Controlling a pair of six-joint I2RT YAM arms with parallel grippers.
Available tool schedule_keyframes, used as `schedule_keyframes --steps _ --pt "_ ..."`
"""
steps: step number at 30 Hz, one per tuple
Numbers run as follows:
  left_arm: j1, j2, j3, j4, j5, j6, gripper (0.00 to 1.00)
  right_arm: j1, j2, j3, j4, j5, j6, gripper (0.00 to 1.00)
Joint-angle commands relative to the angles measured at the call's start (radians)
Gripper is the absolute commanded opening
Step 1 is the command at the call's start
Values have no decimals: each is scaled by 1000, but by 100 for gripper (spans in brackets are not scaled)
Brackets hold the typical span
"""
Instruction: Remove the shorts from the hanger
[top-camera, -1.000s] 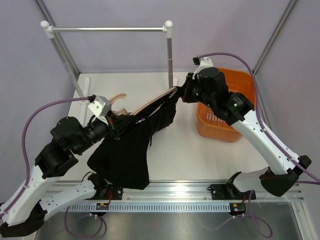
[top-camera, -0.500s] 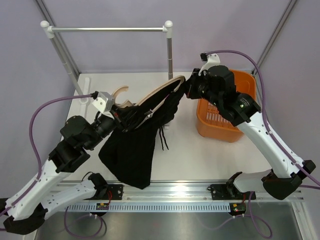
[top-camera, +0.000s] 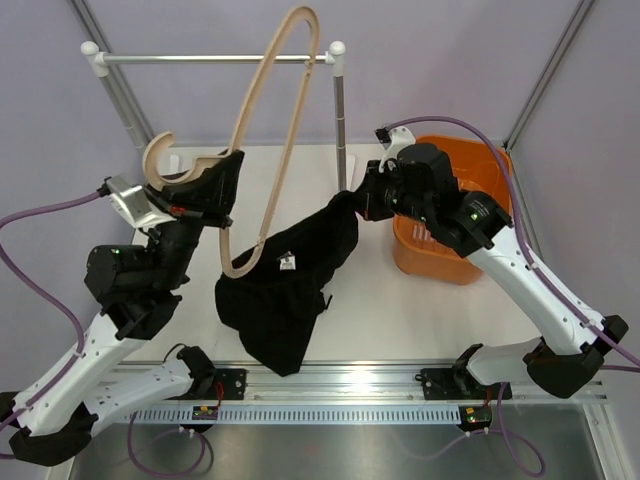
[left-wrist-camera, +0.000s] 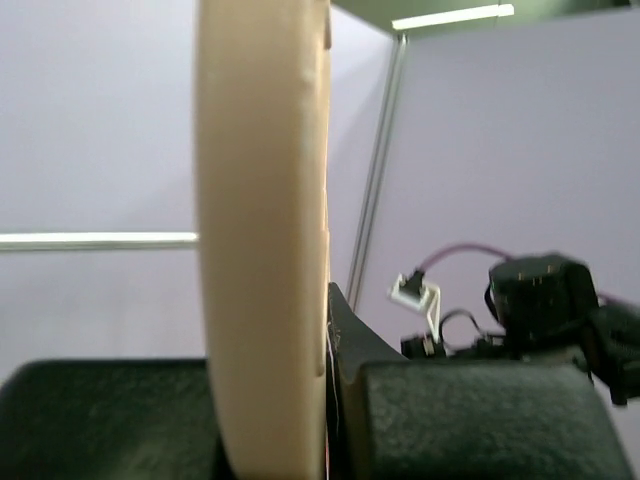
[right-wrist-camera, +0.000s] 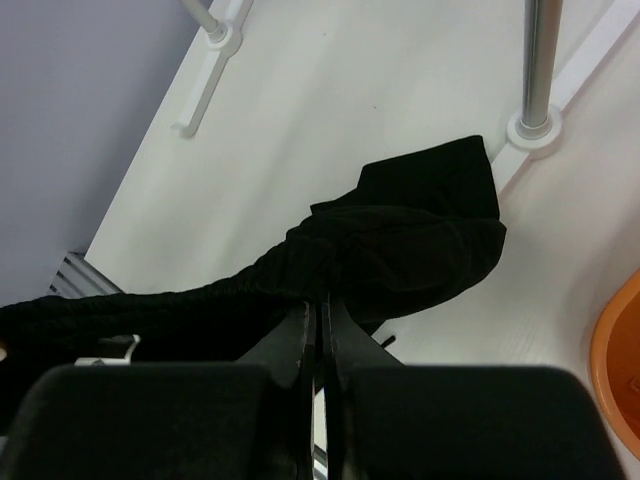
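The tan wooden hanger (top-camera: 272, 120) stands tilted up over the table, its hook (top-camera: 158, 160) to the left. My left gripper (top-camera: 212, 182) is shut on it near the hook; in the left wrist view the wood (left-wrist-camera: 262, 250) fills the gap between the pads (left-wrist-camera: 480, 420). The black shorts (top-camera: 285, 290) hang and drape down to the table from my right gripper (top-camera: 350, 203), which is shut on one bunched end of the fabric (right-wrist-camera: 400, 240). The hanger's lower end (top-camera: 238, 268) meets the shorts' top left edge; it is in front of the fabric, not inside it.
The white-and-metal rail stand (top-camera: 215, 59) spans the back, with its right post (top-camera: 340, 120) just behind the shorts and its foot (right-wrist-camera: 533, 130) close to the fabric. An orange basket (top-camera: 430, 262) sits under my right arm at the right.
My left gripper has swung the hanger up and to the left, from lying low to standing tall. The shorts have slid down off all of it and now hang from the right gripper.
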Motion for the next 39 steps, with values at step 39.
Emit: schedule_keyframes --steps 39 --pt "4 53 -102 105 -291 163 0 -621 235 535 25 583 -12 0"
